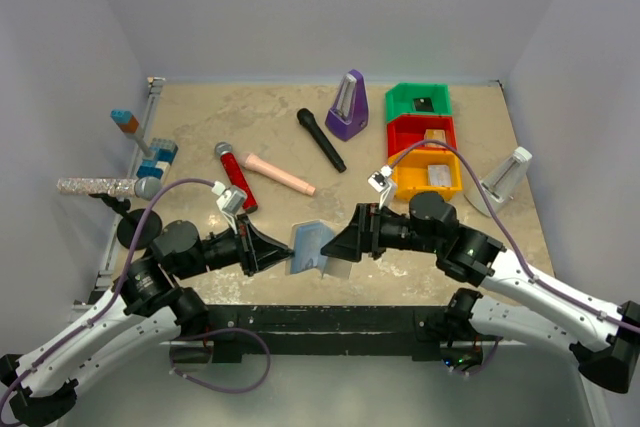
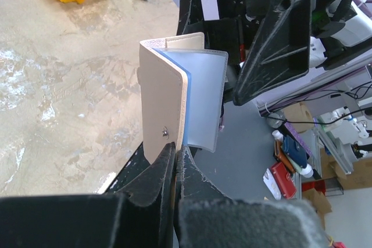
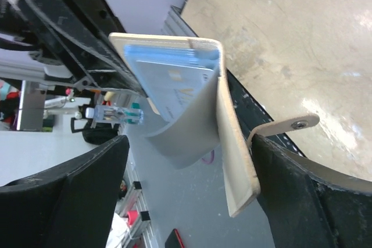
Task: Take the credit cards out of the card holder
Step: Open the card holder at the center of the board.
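Here, left fingers point(image 2: 152, 179) pinch card holder point(image 2: 164, 94) over beige tabletop point(image 1: 250, 119); right fingers point(image 3: 75, 185) spread, maybe touching.

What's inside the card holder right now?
Pale printed cards are tucked between the open panels of the card holder. Most of each is covered, so they cannot be counted.
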You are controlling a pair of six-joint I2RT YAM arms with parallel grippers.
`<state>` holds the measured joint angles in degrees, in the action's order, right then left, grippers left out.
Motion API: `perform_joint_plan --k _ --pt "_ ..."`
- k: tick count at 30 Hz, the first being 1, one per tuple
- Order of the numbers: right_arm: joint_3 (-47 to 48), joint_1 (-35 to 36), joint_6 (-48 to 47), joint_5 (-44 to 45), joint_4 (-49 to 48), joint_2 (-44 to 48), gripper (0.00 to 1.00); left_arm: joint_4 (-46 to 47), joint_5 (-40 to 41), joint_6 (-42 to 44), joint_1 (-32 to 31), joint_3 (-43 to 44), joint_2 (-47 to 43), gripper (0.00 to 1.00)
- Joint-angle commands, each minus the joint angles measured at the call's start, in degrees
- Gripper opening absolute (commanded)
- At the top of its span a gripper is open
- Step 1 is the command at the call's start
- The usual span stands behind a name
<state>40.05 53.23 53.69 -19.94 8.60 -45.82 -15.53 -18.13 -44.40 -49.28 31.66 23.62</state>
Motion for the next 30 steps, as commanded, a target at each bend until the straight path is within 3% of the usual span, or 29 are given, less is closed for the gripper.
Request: perform_joint_plan --k 1,7,9,13,19,21,26,30 --pt "4.0 -0.1 -1.8 2.5 7.4 -1.4 0.87 3.1 -0.3 -0.9 -0.2 1.2 -0.3 0.0" --pt "4.0 -0.1 -2.3 2.6 9.4 -1.5 0.59 3.2 -0.1 -0.9 -0.2 0.7 -0.8 0.0" --pt "3.5 -0.1 -2.9 2.5 9.6 -1.2 0.34 3.5 -0.2 -1.2 -0.2 0.4 -0.9 0.0" --pt "1.3 -0.1 -3.4 2.4 8.9 0.4 0.0 4.6 -0.8 -1.8 -0.2 -1.7 -1.6 0.0" --pt "-0.3 -0.1 -6.5 2.6 10.6 -0.1 0.0 2.0 4.1 -2.4 -0.2 -5.3 -2.9 0.0" --pt "-0.4 -0.1 -7.5 2.9 11.3 -1.4 0.0 -0.4 7.5 -2.8 -0.2 -6.3 -3.4 0.06" --pt "-2.3 -0.1 -8.9 3.3 9.9 -5.5 0.0 -8.7 17.8 -4.7 -0.2 -7.3 -4.8 0.32" --pt "-4.6 -0.4 -8.7 2.1 4.9 -9.3 0.0 -11.8 21.1 -4.8 -0.2 -7.8 -5.4 0.42"
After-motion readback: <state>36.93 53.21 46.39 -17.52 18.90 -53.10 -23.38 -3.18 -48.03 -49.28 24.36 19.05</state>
